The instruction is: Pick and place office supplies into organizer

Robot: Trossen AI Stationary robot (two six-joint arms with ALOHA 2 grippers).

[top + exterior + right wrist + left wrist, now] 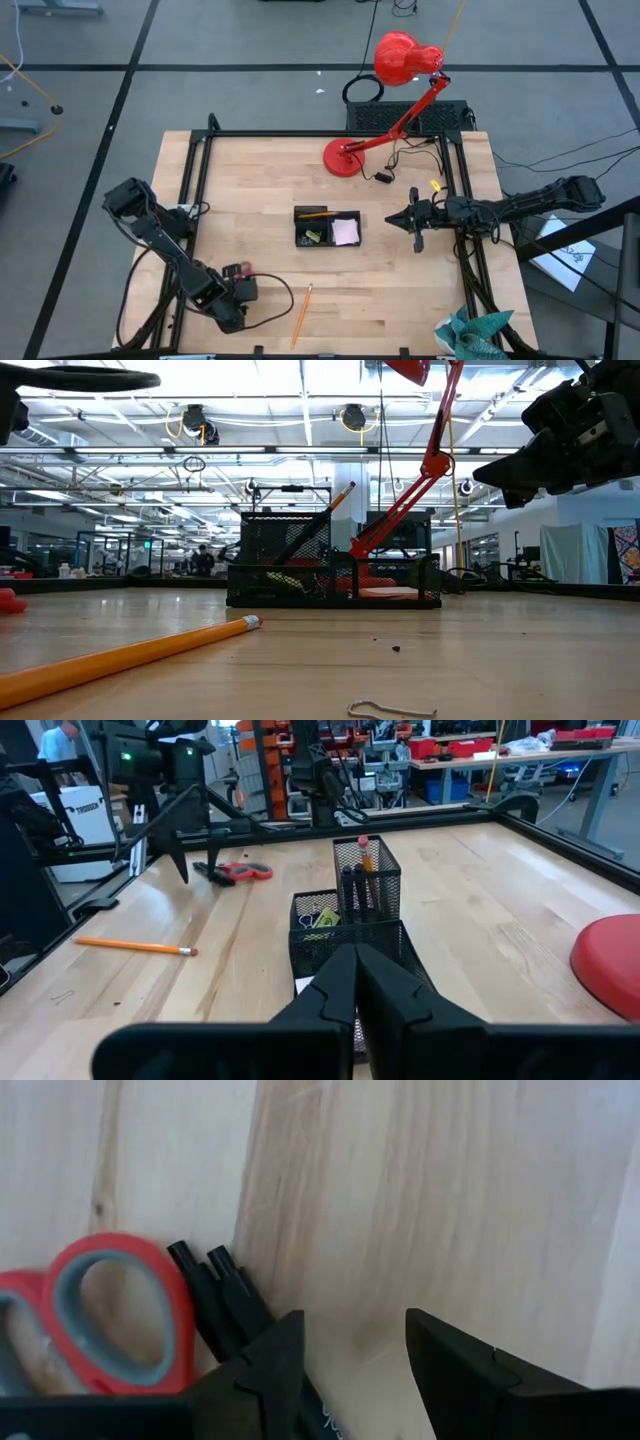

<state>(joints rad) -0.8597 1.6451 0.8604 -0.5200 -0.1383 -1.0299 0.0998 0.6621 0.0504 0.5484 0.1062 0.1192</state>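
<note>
The black mesh organizer (pixel 328 227) stands mid-table and holds an orange pencil, a pink sticky-note pad (pixel 346 232) and yellow-green bits. It also shows in the right wrist view (pixel 345 925) and the low view (pixel 330 570). Red-handled scissors (pixel 237 270) (pixel 110 1320) and black pens (pixel 215 1295) lie flat on the table at the near left. My left gripper (pixel 355 1355) is open just above the table beside them (pixel 243 285). A loose orange pencil (pixel 301 315) (pixel 130 655) lies near the front edge. My right gripper (pixel 405 220) (pixel 355 985) is shut and empty, to the right of the organizer and above the table.
A red desk lamp (pixel 395 100) stands on its round base (pixel 342 158) at the far side, its cable running to the right. A bent paper clip (pixel 390 710) lies near the front edge. A teal cloth (pixel 470 335) sits at the near right corner.
</note>
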